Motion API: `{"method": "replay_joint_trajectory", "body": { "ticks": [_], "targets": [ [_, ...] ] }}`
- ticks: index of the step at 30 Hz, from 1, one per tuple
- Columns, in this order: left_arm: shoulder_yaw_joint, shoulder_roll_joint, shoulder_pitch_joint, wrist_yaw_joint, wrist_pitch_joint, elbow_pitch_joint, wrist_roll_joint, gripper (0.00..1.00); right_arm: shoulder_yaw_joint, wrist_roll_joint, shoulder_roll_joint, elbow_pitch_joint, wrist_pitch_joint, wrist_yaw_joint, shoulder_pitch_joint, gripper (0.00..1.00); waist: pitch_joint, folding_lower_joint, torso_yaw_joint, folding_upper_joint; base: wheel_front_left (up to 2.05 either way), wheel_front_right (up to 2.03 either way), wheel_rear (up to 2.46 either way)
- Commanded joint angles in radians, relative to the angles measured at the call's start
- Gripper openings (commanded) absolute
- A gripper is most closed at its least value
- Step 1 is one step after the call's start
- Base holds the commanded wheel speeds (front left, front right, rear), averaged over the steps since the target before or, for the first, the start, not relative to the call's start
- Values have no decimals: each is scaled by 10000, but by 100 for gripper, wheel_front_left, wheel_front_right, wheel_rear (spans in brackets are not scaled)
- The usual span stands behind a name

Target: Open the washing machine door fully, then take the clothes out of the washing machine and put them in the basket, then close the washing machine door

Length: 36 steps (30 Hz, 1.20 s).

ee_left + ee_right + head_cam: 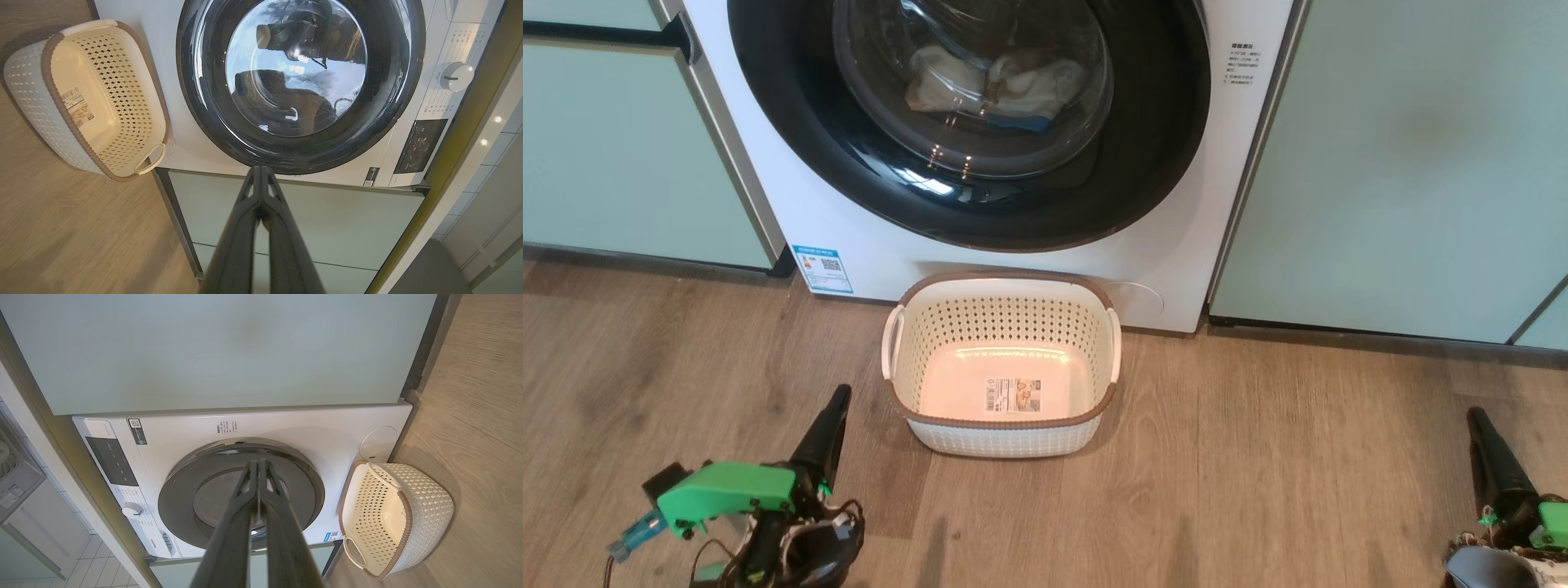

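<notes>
The white washing machine [1241, 188] stands ahead with its round black door [792, 106] closed. Through the glass window, cream clothes [1013, 86] with a blue patch lie in the drum. An empty cream basket [1005, 433] with a brown rim sits on the floor right before the machine. My left gripper [840, 394] is shut and empty at the lower left, short of the basket. At the lower right, my right gripper [1474, 415] is also shut and empty. In the left wrist view the shut fingers [261, 228] point at the door [196, 81], with the basket [28, 85] to the left.
Pale green cabinets [1405, 163] flank the machine on both sides. Wood-look floor [1258, 474] spreads around the basket. The right wrist view shows the machine's control panel [110, 461] and dial [132, 509], the door [175, 498] and the basket [425, 514].
</notes>
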Motion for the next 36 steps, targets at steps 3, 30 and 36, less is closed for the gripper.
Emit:
{"method": "replay_joint_trajectory", "body": {
  "ticks": [3, 30, 36],
  "targets": [
    [302, 77, -334, -16, 58, -343, -57, 0, 156, 73, -50, -367, 52, 35, -550, 0, 0, 0, 0, 0, 0, 0, 0],
    [302, 77, -334, -16, 58, -343, -57, 0, 156, 73, -50, -367, 52, 35, -550, 0, 0, 0, 0, 0, 0, 0, 0],
    [302, 77, -334, -16, 58, -343, -57, 0, 156, 73, -50, -367, 52, 35, -550, 0, 0, 0, 0, 0, 0, 0, 0]
  ]
}}
